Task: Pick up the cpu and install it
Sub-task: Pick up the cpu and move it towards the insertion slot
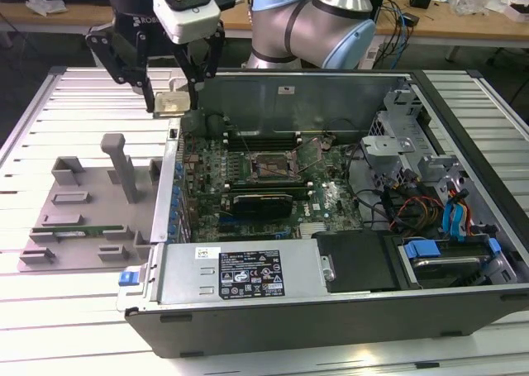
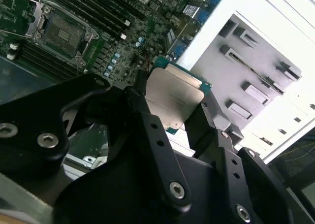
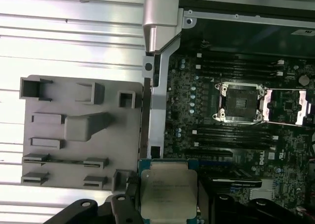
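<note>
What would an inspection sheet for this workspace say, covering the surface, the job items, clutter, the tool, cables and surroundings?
Surface: white slatted table carrying an open computer case and a grey tray.
Job's things: cpu is lifted, by the case wall on the tray side. The socket on the board is empty, its cover flipped open.
Clutter: nothing seen loose on the table. The tray has posts and slots.
Tool: tool is shut on the cpu, a finger on each of two opposite edges.
Cables: coloured wires bundled inside the case, at the exterior view's right.
Surroundings: the arm stands behind the case, and a wooden bench beyond it.
</note>
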### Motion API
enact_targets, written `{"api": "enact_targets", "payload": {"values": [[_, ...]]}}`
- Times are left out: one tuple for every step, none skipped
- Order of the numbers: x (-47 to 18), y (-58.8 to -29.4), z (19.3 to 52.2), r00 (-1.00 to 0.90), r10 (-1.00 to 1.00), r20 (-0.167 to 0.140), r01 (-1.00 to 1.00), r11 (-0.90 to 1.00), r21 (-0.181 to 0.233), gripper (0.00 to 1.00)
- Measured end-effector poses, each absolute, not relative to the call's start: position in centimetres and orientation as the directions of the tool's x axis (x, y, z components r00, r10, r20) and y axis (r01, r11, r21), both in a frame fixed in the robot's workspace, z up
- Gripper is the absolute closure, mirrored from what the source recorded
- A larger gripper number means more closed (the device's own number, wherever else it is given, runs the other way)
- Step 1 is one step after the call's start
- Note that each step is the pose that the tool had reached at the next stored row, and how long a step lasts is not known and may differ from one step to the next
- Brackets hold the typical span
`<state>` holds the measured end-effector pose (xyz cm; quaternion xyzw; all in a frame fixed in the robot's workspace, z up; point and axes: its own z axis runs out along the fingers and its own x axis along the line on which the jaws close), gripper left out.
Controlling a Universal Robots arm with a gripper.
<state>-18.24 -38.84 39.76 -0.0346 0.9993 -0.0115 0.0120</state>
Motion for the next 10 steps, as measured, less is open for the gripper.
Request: {"api": "enact_targets", "payload": {"values": [[-17.9,-38.8,39.7,-0.997,-0.07,-0.023,-0.069,0.997,-0.024,0.45],[-17.8,-38.8,39.7,-0.997,-0.07,-0.023,-0.069,0.997,-0.024,0.45],[-17.7,-38.8,39.7,-0.997,-0.069,-0.023,-0.069,0.997,-0.024,0.45],[-17.5,-38.8,39.7,-0.997,-0.07,-0.023,-0.069,0.997,-0.024,0.45],[-17.4,-38.8,39.7,-0.997,-0.07,-0.023,-0.069,0.997,-0.024,0.45],[-17.2,-38.8,39.6,-0.997,-0.07,-0.023,-0.069,0.997,-0.024,0.45],[-17.0,-38.8,39.6,-0.997,-0.07,-0.023,-0.069,0.997,-0.024,0.45],[-16.7,-38.8,39.6,-0.997,-0.07,-0.023,-0.069,0.997,-0.024,0.45],[-16.5,-38.8,39.6,-0.997,-0.069,-0.023,-0.069,0.997,-0.024,0.45],[-16.3,-38.8,39.5,-0.997,-0.069,-0.023,-0.069,0.997,-0.024,0.45]]}}
